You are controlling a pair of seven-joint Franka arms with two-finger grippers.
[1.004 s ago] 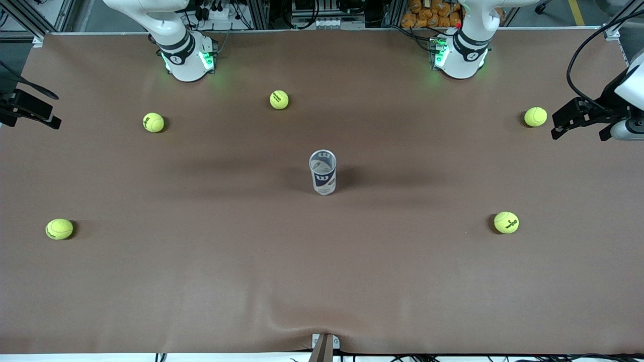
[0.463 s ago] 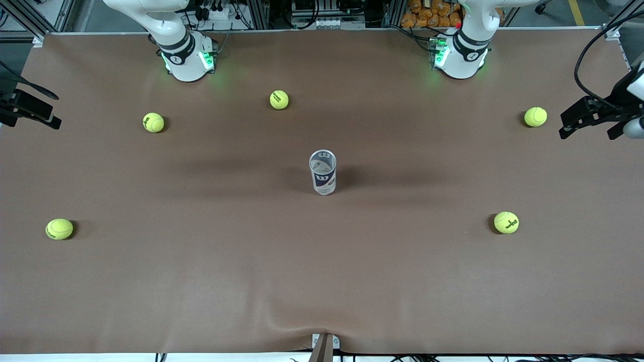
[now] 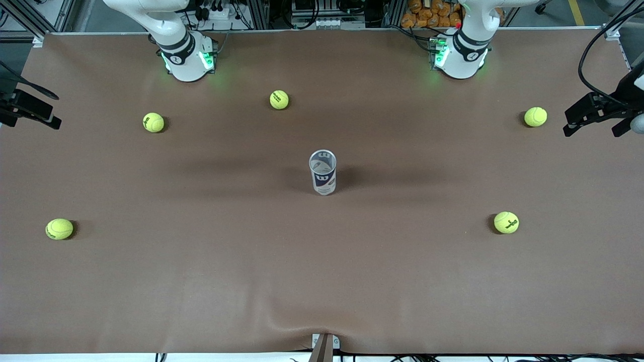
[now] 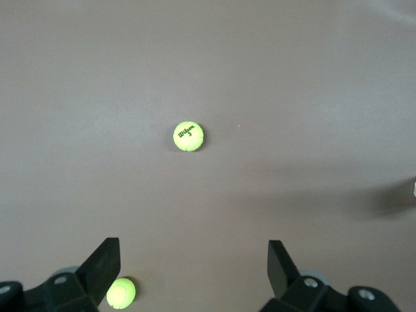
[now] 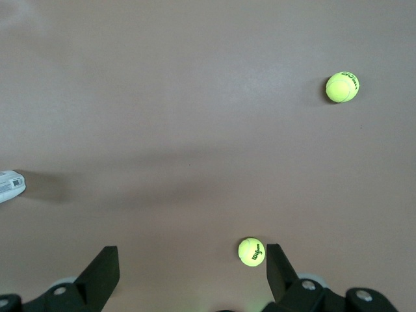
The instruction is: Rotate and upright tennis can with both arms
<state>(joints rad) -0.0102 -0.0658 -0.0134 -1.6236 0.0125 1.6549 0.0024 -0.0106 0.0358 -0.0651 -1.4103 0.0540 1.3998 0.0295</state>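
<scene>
The tennis can stands upright in the middle of the table, open silver rim up, navy label with the white W facing the front camera. Only a sliver of it shows at the edge of the left wrist view and of the right wrist view. My left gripper hangs open and empty over the table's edge at the left arm's end. My right gripper waits open and empty over the edge at the right arm's end. Both are well away from the can.
Several yellow-green tennis balls lie scattered: one and another near the right arm's base, one beside my left gripper, one and one nearer the front camera. The brown table cover wrinkles at its front edge.
My left gripper has drawn back toward the table's edge at the left arm's end, away from the can. The can, the balls and the right arm have not moved.
</scene>
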